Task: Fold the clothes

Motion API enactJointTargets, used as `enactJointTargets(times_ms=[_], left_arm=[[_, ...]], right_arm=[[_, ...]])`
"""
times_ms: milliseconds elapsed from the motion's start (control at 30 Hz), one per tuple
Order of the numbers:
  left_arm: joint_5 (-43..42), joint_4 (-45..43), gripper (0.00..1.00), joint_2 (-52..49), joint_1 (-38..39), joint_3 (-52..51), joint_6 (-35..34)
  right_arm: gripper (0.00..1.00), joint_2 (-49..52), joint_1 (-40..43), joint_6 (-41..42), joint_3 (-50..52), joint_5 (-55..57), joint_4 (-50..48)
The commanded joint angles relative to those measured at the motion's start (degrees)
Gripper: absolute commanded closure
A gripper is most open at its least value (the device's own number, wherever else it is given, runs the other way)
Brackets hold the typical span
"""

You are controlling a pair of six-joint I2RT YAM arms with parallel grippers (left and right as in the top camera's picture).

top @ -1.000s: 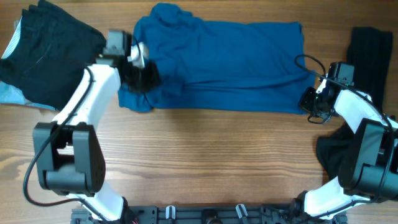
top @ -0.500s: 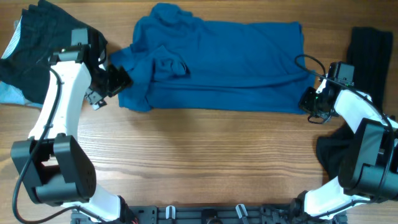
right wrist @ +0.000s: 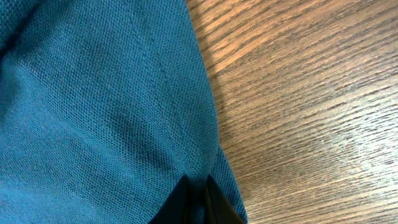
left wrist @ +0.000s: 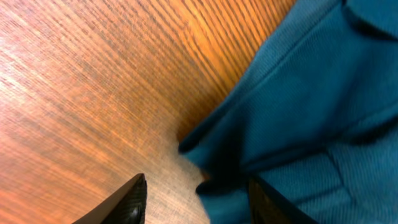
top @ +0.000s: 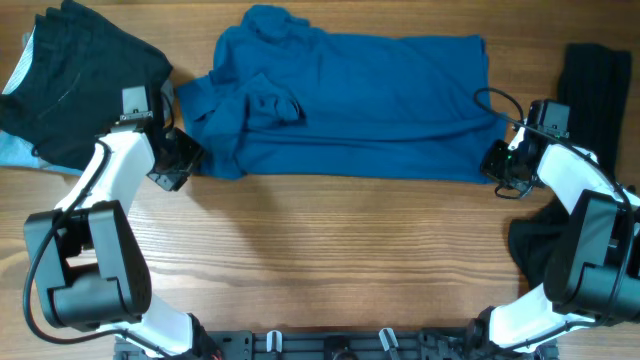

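Observation:
The clothes' main piece, a large deep-blue top (top: 360,100), lies spread flat across the far half of the wooden table, with a small folded lump on its left part. My left gripper (top: 186,153) sits at the top's lower left edge, open. In the left wrist view the blue top (left wrist: 311,93) has an edge corner lying between the spread fingertips (left wrist: 134,198), ungripped. My right gripper (top: 497,160) is shut on the top's lower right corner. In the right wrist view the blue top (right wrist: 93,112) is pinched between that gripper's (right wrist: 198,200) black tips.
A black garment (top: 80,80) is heaped at the far left, over a pale blue-grey piece (top: 15,150). Another black garment (top: 600,80) lies at the far right, and a dark one (top: 535,250) beside the right arm. Bare wood (top: 330,250) runs along the near side.
My left gripper let go of the top's left part, leaving a folded lump there. It drew back left and then nearer, to the top's lower left edge. The right arm has not moved.

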State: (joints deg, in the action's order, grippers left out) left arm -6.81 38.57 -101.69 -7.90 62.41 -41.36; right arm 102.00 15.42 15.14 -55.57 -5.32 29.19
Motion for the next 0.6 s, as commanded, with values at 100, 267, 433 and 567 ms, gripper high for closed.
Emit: enactJointTargets(times_ms=[100,267,433,567], left_arm=[[-0.1,-3.9,0.43,-1.3,-0.1,-2.5,-8.6],[1.3,-3.9,0.51,-4.5,-0.1,-2.5,-8.6],[2.8,-5.2,0.74,-4.5,-0.1,-2.5,-8.6],[5.2,-8.5,0.78,-4.5,-0.1,-2.5,-8.5]], right_arm=[[0.89,1.1,-0.2,-0.1,1.5,0.4,0.4],[0.89,1.1,-0.2,-0.1,1.5,0.4,0.4],[0.89,1.1,-0.2,-0.1,1.5,0.4,0.6],[0.89,1.1,-0.2,-0.1,1.5,0.4,0.8]])
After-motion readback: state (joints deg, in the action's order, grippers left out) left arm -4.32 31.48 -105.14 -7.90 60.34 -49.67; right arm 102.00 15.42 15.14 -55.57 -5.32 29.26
